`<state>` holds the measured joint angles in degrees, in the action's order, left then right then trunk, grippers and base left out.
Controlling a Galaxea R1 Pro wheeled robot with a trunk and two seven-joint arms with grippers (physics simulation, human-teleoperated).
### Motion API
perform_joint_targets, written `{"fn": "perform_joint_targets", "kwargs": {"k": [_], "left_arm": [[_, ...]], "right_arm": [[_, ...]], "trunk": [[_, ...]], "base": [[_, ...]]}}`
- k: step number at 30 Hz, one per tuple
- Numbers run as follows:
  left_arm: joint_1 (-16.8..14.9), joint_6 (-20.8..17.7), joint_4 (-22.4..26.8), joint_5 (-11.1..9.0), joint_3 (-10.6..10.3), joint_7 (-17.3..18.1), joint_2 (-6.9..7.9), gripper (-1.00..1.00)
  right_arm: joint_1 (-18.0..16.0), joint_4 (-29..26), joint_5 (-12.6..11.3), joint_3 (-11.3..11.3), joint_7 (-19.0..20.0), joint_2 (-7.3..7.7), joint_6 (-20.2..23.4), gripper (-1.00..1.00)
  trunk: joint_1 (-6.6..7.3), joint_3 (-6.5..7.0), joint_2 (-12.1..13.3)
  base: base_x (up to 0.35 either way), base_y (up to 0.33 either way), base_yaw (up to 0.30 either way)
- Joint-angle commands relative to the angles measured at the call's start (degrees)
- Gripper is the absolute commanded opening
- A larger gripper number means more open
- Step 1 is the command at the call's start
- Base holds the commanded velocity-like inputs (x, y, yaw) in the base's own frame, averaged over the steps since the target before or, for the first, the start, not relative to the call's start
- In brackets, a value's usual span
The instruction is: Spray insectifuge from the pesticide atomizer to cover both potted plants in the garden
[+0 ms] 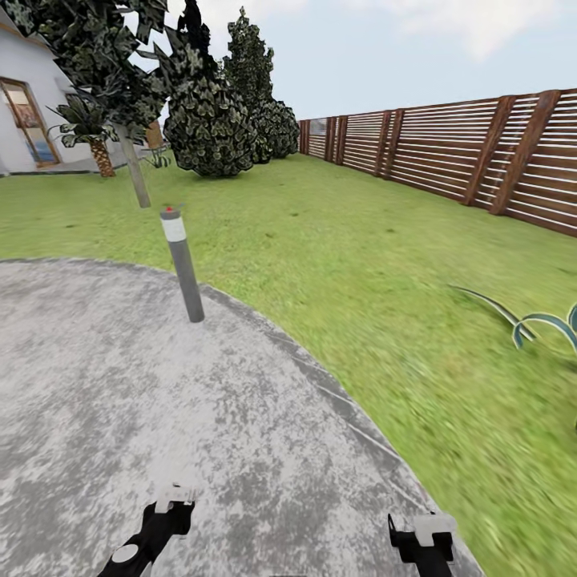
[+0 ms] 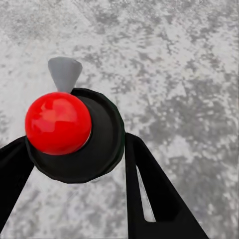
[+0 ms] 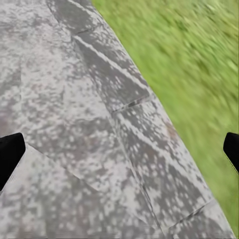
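My left gripper (image 2: 74, 144) is shut on the pesticide atomizer (image 2: 74, 134). In the left wrist view it shows as a black round body with a glossy red ball and a grey cone tip. In the head view my left gripper (image 1: 172, 509) hangs low over the round stone patio (image 1: 120, 385) of the garden, with a pale blurred shape at its tip. My right gripper (image 1: 423, 535) is open over the patio's edge, its fingers (image 3: 10, 154) spread wide with nothing between them. The potted plants are out of view.
A grey post (image 1: 183, 264) with a white band and red cap stands at the patio's rim. Lawn (image 1: 361, 240) stretches ahead to a brown slatted fence (image 1: 481, 152). Striped agave leaves (image 1: 525, 320) reach in from the right. Dark trees (image 1: 208, 120) and a house (image 1: 24, 120) stand far left.
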<state>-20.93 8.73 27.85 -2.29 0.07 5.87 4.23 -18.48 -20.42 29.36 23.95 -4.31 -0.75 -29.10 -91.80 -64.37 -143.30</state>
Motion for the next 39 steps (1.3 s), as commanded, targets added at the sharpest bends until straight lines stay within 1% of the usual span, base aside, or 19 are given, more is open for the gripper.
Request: {"fn": "perform_joint_targets", "kwargs": {"k": [1,3,6,8,10,13,15,17,19,21,23,28,39], "left_arm": [[-0.05,0.12,0.11,-0.29,0.06,0.44,0.1,-1.0],[-0.01,-0.03,0.72,-0.52,0.38,0.66,0.24,-1.0],[0.12,0.09,1.14,-0.22,0.36,0.3,0.24,-1.0],[0.14,0.13,1.23,-0.16,0.59,-0.06,0.53,-1.0],[0.11,0.04,1.92,-0.18,0.7,-1.09,0.59,-1.0],[0.18,-0.05,2.94,-0.83,0.72,-4.38,0.17,-1.0],[1.31,0.07,3.21,-0.99,0.74,-5.32,-0.01,-1.0],[3.93,0.5,3.79,-1.34,0.93,-5.39,0.05,-1.0],[5.18,2.14,3.67,-2.09,1.3,-5.37,-0.06,-1.0],[5.64,3.69,3.24,-2.52,1.45,-5.59,-0.15,-1.0],[5.79,4.09,2.75,-2.71,1.49,-5.78,-0.17,-1.0],[6.21,4.11,2.45,-3.2,1.59,-5.95,-0.11,-1.0],[6.72,4.19,2.39,-3.33,1.6,-5.98,-0.18,-1.0]], "right_arm": [[-0.05,0.03,0.61,0.31,-0.27,-0.04,-0.17,1.0],[-0.06,0.03,0.61,0.25,-0.26,-0.04,-0.17,1.0],[-0.05,0.03,0.68,0.23,-0.23,-0.04,-0.17,1.0],[-0.04,0.03,0.7,0.22,-0.2,-0.04,-0.17,1.0],[-0.02,0.02,0.7,0.22,-0.18,-0.04,-0.17,1.0],[-0.02,-0.04,0.7,0.22,-0.18,-0.04,-0.17,1.0],[-0.03,-0.05,0.7,0.22,-0.15,0.02,-0.19,1.0],[-0.03,-0.05,0.7,0.22,-0.1,0.04,-0.23,1.0],[-0.03,-0.05,0.7,0.22,-0.09,0.04,-0.25,1.0],[-0.01,-0.04,0.76,0.22,-0.09,0.04,-0.26,1.0],[0.0,0.01,0.78,0.22,-0.12,0.04,-0.26,1.0],[0.02,0.03,0.79,0.22,-0.17,0.04,-0.26,1.0],[0.03,1.12,0.81,0.22,-0.26,0.04,-0.26,1.0]], "trunk": [[-0.02,-0.05,-0.02],[-0.02,-0.05,-0.02],[-0.02,-0.05,-0.02],[-0.02,-0.05,-0.02],[-0.02,-0.05,-0.02],[-0.02,-0.05,-0.02],[-0.02,-0.05,-0.02],[-0.02,-0.05,-0.02],[-0.02,-0.05,-0.02],[-0.02,-0.05,-0.02],[-0.02,-0.05,-0.02],[-0.02,-0.05,-0.02],[-0.02,-0.05,-0.02]], "base": [[0.339,0.0,0.0],[0.339,0.0,0.0],[0.339,0.0,0.0],[0.339,0.0,0.0],[0.339,0.0,0.0],[0.339,0.0,0.0],[0.339,0.0,0.0],[0.339,0.0,0.0],[0.339,0.0,0.0],[0.339,0.0,0.0],[0.339,0.0,0.042],[0.339,0.0,0.207],[0.339,0.0,0.272]]}}
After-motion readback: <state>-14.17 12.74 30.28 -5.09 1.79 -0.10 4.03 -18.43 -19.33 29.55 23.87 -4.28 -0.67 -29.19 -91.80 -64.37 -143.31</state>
